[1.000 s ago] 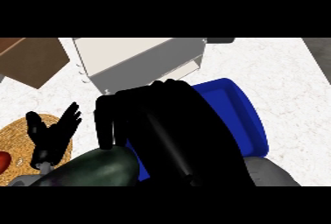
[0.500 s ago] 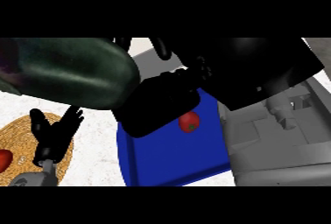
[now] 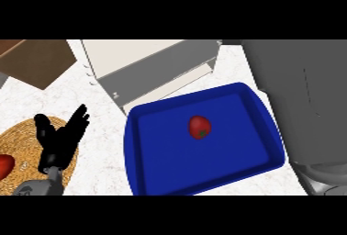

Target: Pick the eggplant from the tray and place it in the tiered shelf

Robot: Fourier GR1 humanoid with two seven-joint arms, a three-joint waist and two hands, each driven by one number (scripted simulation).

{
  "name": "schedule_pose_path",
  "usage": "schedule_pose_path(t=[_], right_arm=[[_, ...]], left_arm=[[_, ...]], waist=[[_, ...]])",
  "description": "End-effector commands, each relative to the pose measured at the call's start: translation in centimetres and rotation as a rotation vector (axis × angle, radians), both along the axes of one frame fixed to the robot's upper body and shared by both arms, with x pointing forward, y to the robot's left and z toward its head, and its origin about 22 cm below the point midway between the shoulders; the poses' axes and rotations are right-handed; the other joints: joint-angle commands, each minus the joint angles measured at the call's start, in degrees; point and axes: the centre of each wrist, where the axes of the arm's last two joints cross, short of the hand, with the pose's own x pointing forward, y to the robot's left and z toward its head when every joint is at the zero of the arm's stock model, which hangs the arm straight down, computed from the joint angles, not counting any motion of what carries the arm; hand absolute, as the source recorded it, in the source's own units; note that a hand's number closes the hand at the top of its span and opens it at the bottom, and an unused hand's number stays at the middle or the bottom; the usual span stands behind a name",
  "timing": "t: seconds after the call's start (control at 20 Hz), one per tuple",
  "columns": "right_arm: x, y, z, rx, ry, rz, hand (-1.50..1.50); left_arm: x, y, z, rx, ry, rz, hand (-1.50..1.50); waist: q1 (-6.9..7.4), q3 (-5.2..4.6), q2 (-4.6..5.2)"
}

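The blue tray (image 3: 163, 170) lies at centre right of the counter and holds one small red fruit (image 3: 198, 127). No eggplant shows anywhere in view. The tiered shelf (image 3: 146, 69), white and grey, stands just behind the tray's far left corner. My left hand (image 3: 59, 140) rests open at the lower left, fingers up, over the edge of a woven mat and apart from the tray. My right hand does not show; a large grey mass (image 3: 305, 101) fills the right edge.
A round woven mat (image 3: 20, 147) lies at the left with a red item (image 3: 3, 166) at its edge. A brown board (image 3: 34, 59) sits at the top left. White speckled counter (image 3: 102, 151) shows between mat and tray.
The black hand and the dark rounded mass that covered the upper view have left the picture. The tray and shelf now show uncovered. My left hand has stayed in place.
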Motion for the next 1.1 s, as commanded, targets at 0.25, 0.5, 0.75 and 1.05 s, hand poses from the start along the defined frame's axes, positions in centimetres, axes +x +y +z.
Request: schedule_pose_path(t=[0.25, 0.5, 0.75, 1.05], right_arm=[[5.2, 1.7, -1.6, -0.137, -0.009, 0.041, 1.50], [6.9, 1.2, -3.9, -0.136, 0.003, 0.049, 1.50], [9.0, 2.5, -4.6, -0.125, -0.016, 0.010, 1.50], [9.5, 3.7, -5.1, -0.107, -0.060, 0.030, 1.50]], left_arm=[[0.1, -0.1, -1.2, -0.015, 0.039, -0.011, 0.00], [-1.1, 0.0, -0.9, -0.029, 0.062, 0.005, 0.00], [-1.5, 0.1, -1.4, -0.007, 0.057, -0.035, 0.00], [0.1, -1.1, -1.1, 0.016, 0.054, -0.025, 0.00]], waist=[[0.64, -0.28, 0.52], [0.02, -0.20, 0.13], [1.23, -0.26, 0.54], [0.59, -0.25, 0.46]])
